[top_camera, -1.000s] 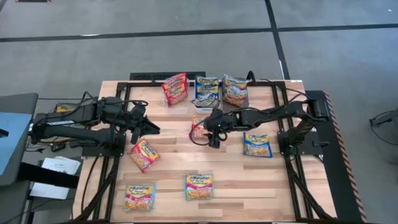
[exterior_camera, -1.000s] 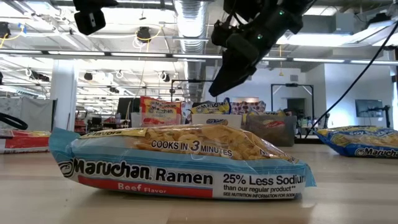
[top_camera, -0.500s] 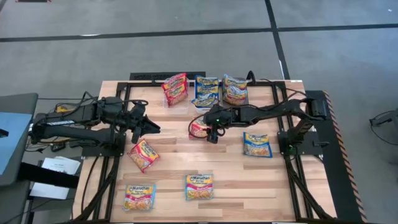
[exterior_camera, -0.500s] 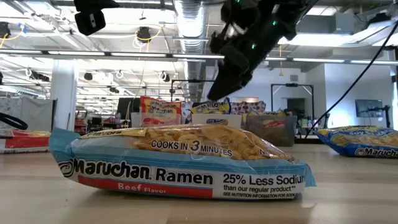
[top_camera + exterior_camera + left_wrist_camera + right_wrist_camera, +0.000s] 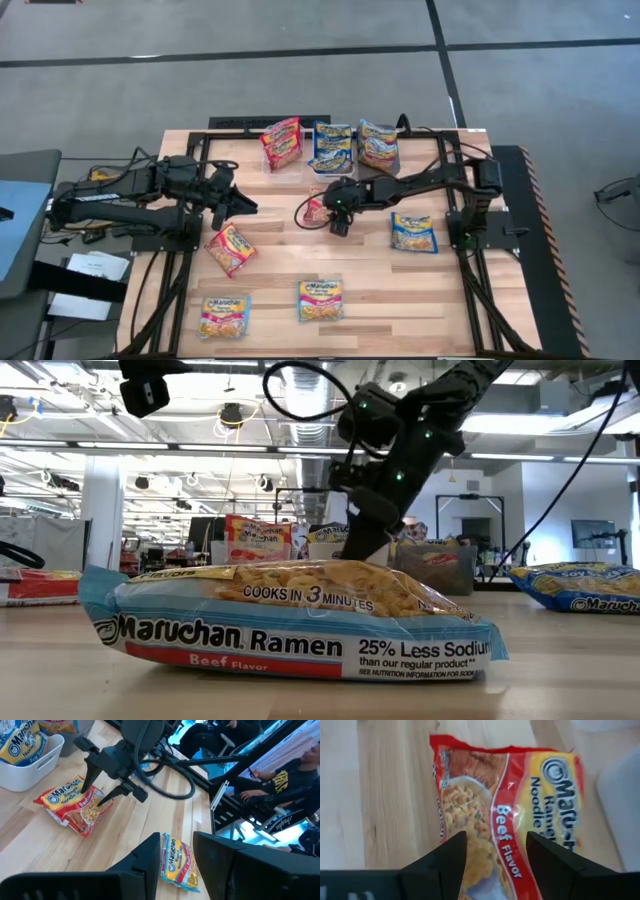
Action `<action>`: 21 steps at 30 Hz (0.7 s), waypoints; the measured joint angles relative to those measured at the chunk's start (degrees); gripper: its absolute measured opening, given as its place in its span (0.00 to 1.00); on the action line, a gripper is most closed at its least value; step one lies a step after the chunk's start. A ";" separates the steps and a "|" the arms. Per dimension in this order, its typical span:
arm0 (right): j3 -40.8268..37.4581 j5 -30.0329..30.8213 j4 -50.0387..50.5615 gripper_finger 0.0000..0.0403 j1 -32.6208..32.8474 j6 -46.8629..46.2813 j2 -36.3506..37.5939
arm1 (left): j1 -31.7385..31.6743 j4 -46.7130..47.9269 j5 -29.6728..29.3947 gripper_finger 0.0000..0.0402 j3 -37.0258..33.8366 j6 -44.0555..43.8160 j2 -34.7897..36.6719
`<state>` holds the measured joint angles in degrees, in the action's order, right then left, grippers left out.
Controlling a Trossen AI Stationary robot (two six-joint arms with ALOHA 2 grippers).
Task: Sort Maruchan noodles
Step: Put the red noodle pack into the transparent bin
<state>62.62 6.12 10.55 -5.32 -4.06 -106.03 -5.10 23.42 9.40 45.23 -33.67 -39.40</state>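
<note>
A red beef-flavour Maruchan packet [image 5: 314,207] lies flat on the wooden table [image 5: 280,270] near its middle, and it also shows in the right wrist view [image 5: 505,795] and the left wrist view [image 5: 70,805]. My right gripper [image 5: 326,210] is open and slants down right over it, one finger toward each side of the packet [image 5: 495,855]. My left gripper [image 5: 240,200] hangs open above the table's left part, with nothing between its fingers [image 5: 177,855]. My right gripper's open fingertips [image 5: 102,800] stand right at the red packet's top face, coming from above and from the table's right. Whether they touch the packet I cannot tell.
More packets lie about: one [image 5: 231,249] left of centre, two [image 5: 224,316] [image 5: 320,299] near the front edge, a blue one [image 5: 413,232] on the right. Three bins with packets [image 5: 282,143] [image 5: 332,148] [image 5: 378,145] stand along the far edge. People sit beyond the table [image 5: 280,785].
My right gripper has come down and toward the table's left, from above the table onto the red packet, tipping a little further downward. The packet has stayed where it was.
</note>
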 joint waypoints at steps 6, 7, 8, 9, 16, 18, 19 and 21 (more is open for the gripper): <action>0.40 -0.01 1.14 0.57 -0.01 -1.09 -2.59 | 0.00 0.08 -1.69 0.26 0.00 0.02 0.00; 0.42 0.05 1.03 0.57 0.01 -1.72 -3.08 | -0.01 0.26 -2.14 0.26 0.00 0.00 0.00; 0.41 0.06 0.92 0.57 0.03 -2.16 -3.47 | 0.00 0.26 -2.46 0.26 0.00 0.00 0.00; 0.38 0.05 0.87 0.57 0.02 -2.61 -3.67 | 0.00 0.22 -2.64 0.26 0.00 -0.03 0.00; 0.36 -0.01 -0.12 0.42 0.46 -3.13 -4.64 | -0.01 0.24 -2.68 0.26 0.00 -2.65 0.00; 0.23 -0.01 -0.88 0.35 0.46 -3.07 -4.71 | 0.00 0.22 -2.68 0.26 0.00 -3.16 0.01; 0.21 -0.16 -1.20 0.31 0.44 -3.03 -4.75 | 0.00 0.23 -2.68 0.26 0.00 -3.41 0.01; 0.21 -0.55 -1.25 0.24 0.39 -3.03 -4.77 | 0.00 0.22 -2.68 0.26 0.00 -3.65 0.00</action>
<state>62.83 5.57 9.30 -4.93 -7.09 -110.80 -5.10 23.64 6.72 45.23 -37.32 -39.40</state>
